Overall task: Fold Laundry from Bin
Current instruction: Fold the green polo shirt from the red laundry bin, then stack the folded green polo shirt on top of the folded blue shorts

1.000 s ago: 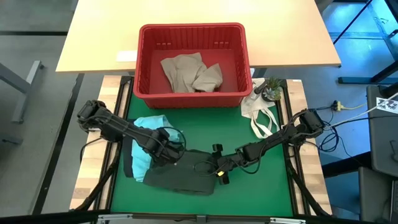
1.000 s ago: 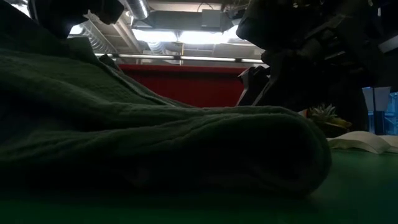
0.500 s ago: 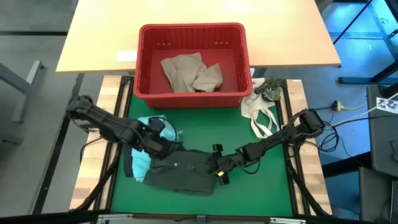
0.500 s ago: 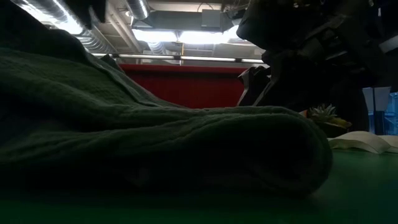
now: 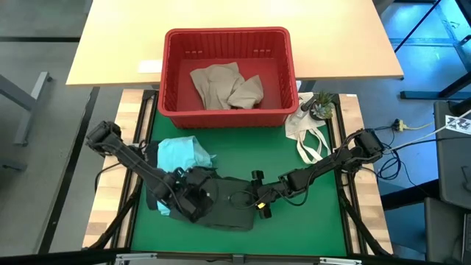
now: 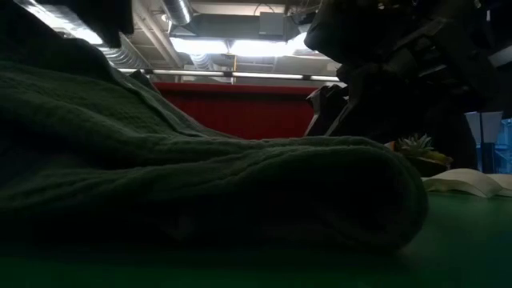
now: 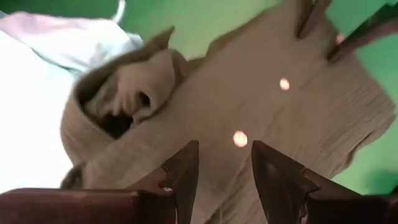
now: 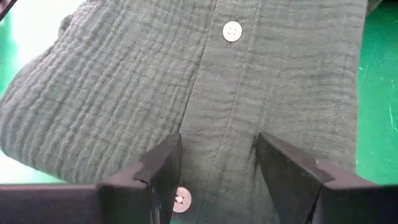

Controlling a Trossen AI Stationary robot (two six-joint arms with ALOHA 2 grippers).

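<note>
Left hand (image 5: pixel 193 202) up over the near-left end of the dark olive shirt (image 5: pixel 221 202), fingers parted, gripping nothing. Teal garment (image 5: pixel 180 154) partly tucked under that shirt. Right hand (image 5: pixel 259 200) low over the shirt's right end, fingers apart. Beige-tan clothes (image 5: pixel 224 86) bunched in the red bin (image 5: pixel 228 114) behind. Low view mostly blocked by shirt.

dark green garment (image 6: pixel 200 192), red bin (image 6: pixel 240 108) behind

Low view: olive garment (image 6: pixel 200 192) fills foreground, hides most of red bin (image 6: pixel 240 108); left arm hides part of teal garment (image 5: pixel 175 156).
</note>
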